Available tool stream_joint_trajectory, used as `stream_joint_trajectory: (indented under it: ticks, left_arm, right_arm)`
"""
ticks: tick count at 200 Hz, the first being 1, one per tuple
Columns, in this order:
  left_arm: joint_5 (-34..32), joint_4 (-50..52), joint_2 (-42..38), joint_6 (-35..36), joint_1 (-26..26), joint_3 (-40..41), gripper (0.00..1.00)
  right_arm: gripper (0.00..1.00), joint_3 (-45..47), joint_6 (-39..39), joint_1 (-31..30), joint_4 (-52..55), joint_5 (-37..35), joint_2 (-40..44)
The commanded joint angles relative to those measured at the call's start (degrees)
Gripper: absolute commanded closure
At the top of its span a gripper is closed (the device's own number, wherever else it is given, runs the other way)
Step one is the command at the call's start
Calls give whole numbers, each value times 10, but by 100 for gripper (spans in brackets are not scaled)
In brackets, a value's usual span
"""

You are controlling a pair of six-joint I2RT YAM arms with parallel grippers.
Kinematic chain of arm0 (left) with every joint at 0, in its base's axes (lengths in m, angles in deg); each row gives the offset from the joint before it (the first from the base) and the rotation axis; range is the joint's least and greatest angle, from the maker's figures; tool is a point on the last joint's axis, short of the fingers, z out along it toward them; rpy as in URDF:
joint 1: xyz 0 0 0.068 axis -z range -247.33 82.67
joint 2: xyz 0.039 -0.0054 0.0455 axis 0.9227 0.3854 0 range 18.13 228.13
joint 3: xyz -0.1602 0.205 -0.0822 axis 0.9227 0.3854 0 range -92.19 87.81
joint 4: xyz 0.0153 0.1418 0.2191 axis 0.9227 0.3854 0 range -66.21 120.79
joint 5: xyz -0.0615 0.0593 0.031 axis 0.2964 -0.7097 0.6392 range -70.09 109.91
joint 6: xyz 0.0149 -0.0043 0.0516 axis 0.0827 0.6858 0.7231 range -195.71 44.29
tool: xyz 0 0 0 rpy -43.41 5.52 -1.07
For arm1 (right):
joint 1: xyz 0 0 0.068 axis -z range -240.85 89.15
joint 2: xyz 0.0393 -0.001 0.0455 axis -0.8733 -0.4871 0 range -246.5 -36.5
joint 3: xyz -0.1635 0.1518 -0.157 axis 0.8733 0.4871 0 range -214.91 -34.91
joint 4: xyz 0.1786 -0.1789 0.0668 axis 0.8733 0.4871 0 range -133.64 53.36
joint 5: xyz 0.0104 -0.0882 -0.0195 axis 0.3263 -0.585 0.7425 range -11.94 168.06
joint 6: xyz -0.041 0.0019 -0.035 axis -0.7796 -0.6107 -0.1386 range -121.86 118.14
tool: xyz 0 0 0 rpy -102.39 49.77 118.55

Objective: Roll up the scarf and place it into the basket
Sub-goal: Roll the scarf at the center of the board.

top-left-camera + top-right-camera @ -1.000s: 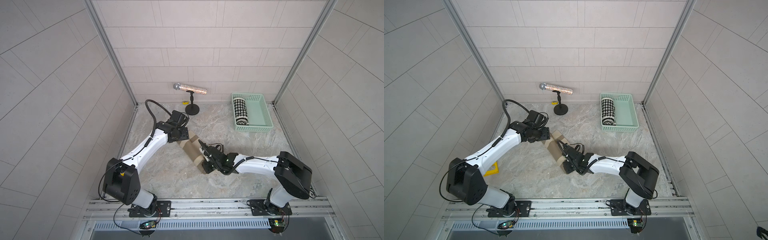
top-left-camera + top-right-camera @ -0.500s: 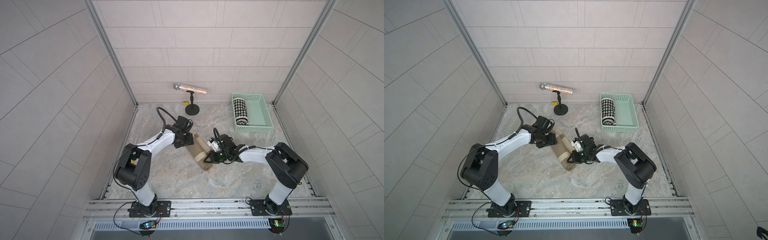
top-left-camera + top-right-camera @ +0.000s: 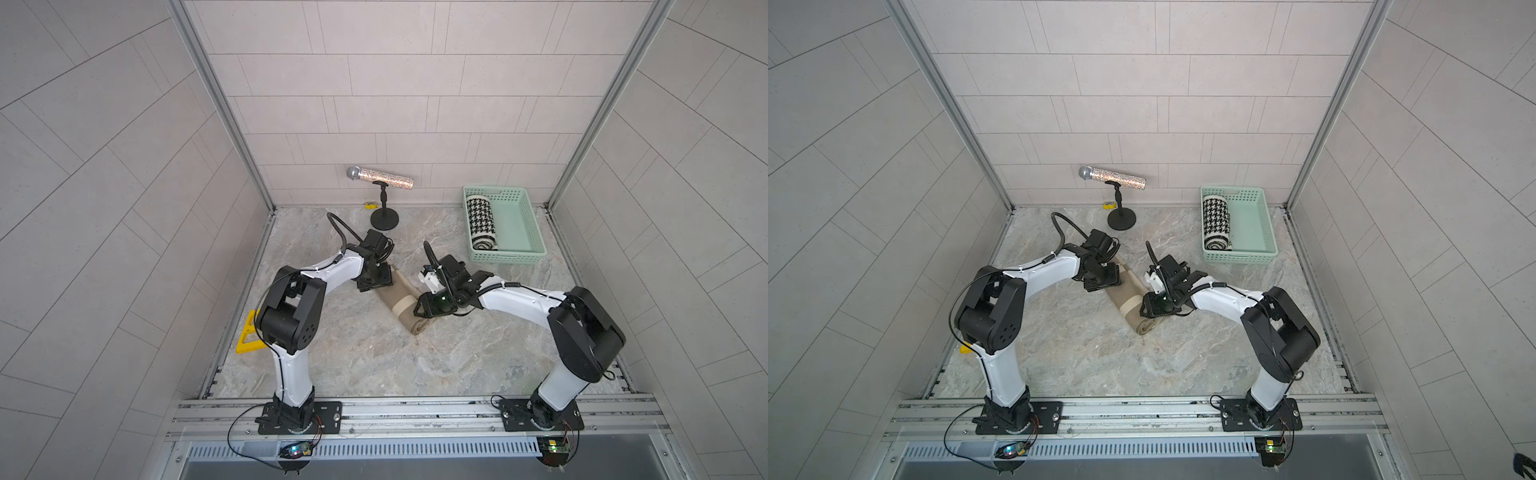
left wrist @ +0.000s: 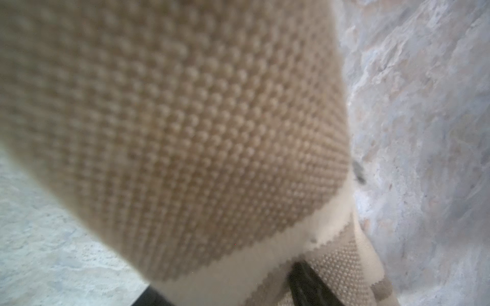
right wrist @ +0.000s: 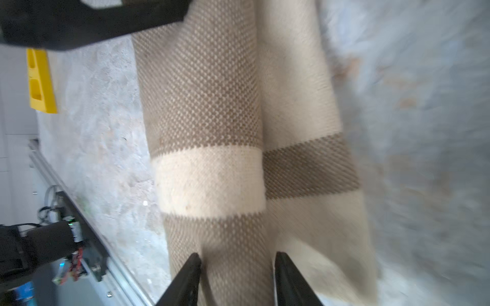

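Tan waffle-weave cloth with a cream band, the scarf [image 3: 401, 305] lay rolled on the marble surface [image 3: 374, 361]. It slanted between the two arms, well apart from the basket [image 3: 509, 258] at the back, where a houndstooth roll [image 3: 481, 222] already sat against one long wall. What had just changed was the right claw [image 5: 237, 255]. It was pinched nearly shut a second before, and its jaws now stood apart, tips to either side of the roll without visibly squeezing it. I judged it had released the cloth and was resetting for a fresh hold. A paler flap beside the roll suggested a last tuck might remain before any lift. Compared with a second earlier, the right arm had drawn up from its low stretch along the surface, and the left arm's elbow had swung inward. The left claw [image 3: 375, 283] sat at the roll's far end. Blurred weave filled its wrist view, so I could not tell whether it was clamped.
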Motion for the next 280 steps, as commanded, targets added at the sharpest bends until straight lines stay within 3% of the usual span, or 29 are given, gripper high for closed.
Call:
stream_joint_trajectory:
  ticks: [1,36,69,121,131,155,180,203,232,280]
  left_arm:
    - [-30,25,15,-7,-1,-17,36]
    - [-27,37,27,-8,-1,-33,37]
    - [-20,39,26,-11,1,-37,38]
    - [-17,39,24,-9,2,-32,39]
    - [-17,37,25,-10,1,-33,39]
    - [-10,37,29,-10,1,-35,39]
    - [-5,35,28,-9,1,-37,39]
    - [2,33,24,-8,1,-38,39]
    - [-7,27,6,-2,-9,-38,37]
    - [-4,-50,-30,5,-42,-2,36]
  right_arm:
    - [48,-22,-46,-23,99,-143,54]
    - [46,-56,-81,-129,147,-318,76]
    - [32,-81,-117,-233,145,-446,43]
    - [27,-92,-172,-261,92,-480,-53]
    - [1,-92,-181,-263,82,-476,-68]
    - [1,-89,-191,-264,65,-459,-93]
    - [6,-84,-197,-264,61,-457,-116]
    - [24,-78,-192,-252,58,-448,-146]
    - [67,-64,-172,-223,56,-385,-159]
    - [86,-28,-105,-178,52,-244,-85]
